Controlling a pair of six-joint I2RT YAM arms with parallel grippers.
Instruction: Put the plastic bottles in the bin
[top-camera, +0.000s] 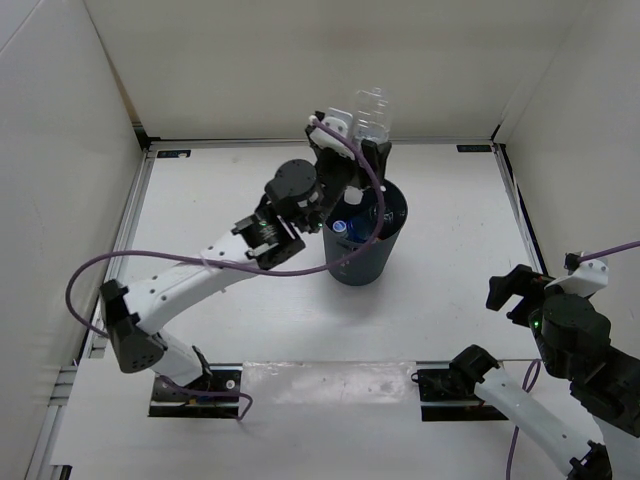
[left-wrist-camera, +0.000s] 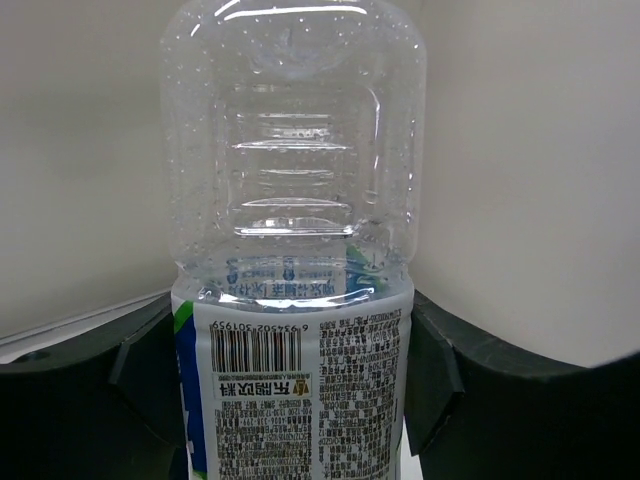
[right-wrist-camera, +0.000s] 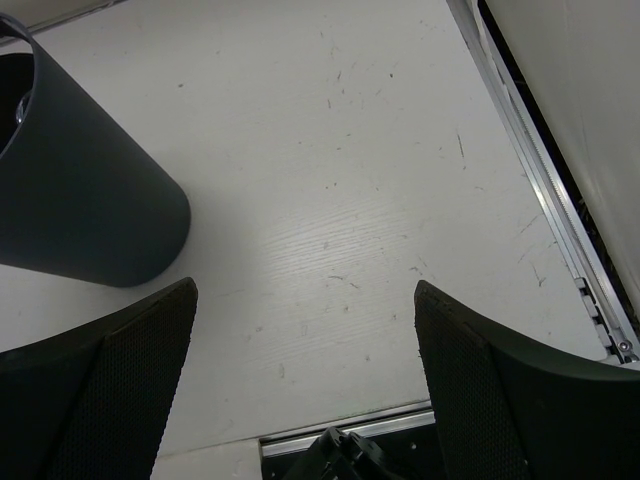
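The dark grey round bin (top-camera: 366, 245) stands mid-table; it also shows at the left of the right wrist view (right-wrist-camera: 80, 200). Inside it I see a blue cap of a plastic bottle (top-camera: 345, 222). My left gripper (top-camera: 350, 155) is shut on a clear plastic bottle (top-camera: 371, 115) and holds it over the bin's far rim, base end up. In the left wrist view this bottle (left-wrist-camera: 295, 300) fills the frame, its white printed label between the dark fingers (left-wrist-camera: 435, 380). My right gripper (top-camera: 520, 290) is open and empty at the right, over bare table.
White walls enclose the table at the back and both sides. A metal rail (right-wrist-camera: 545, 190) runs along the right edge. The arm bases (top-camera: 195, 385) sit at the near edge.
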